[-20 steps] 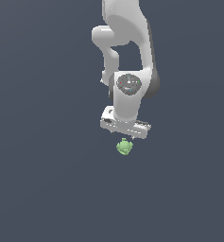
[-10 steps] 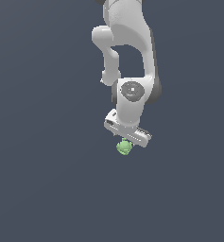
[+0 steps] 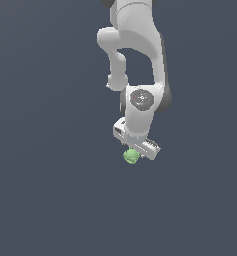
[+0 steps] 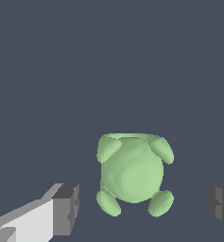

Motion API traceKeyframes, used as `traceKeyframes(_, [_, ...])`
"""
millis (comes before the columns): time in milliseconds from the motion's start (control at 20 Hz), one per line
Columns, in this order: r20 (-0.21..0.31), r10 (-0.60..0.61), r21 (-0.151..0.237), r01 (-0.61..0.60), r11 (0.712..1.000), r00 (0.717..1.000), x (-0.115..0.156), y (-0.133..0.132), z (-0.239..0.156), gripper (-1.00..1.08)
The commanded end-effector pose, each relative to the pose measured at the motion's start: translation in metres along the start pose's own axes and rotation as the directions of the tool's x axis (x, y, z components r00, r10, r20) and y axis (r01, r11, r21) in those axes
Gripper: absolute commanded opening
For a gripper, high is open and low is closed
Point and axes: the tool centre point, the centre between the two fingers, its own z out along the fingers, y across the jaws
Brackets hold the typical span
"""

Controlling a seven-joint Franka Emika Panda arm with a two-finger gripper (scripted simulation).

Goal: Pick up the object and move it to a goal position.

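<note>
Object (image 4: 132, 175): light green all over, one flat shade, no pattern. Lobes at its corners same green, slightly darker in shaded creases. In the exterior view, object (image 3: 131, 156) reads as the same pale green, the only saturated colour in the scene.

Gripper (image 3: 135, 148): white to light grey body, small darker grey details along its underside. Finger (image 4: 66, 210) in the wrist view: dark grey pad on a white to pale grey shank.

Arm (image 3: 137, 55): glossy white shells, dark grey to black at joint seams; round grey cap on the wrist joint with a tiny reddish mark.

Floor (image 3: 40, 200): uniform dark slate blue-grey, unpatterned, in both views.
</note>
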Motion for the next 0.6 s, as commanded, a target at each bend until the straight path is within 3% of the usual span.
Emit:
traceKeyframes(0, [-0.002,0.01,0.001,-0.01,1.0,1.0,0.0,-0.001,0.001,1.0])
traceKeyframes(550, [-0.001,0.01,0.0,-0.01,1.0,1.0,0.0,0.0,0.031,1.0])
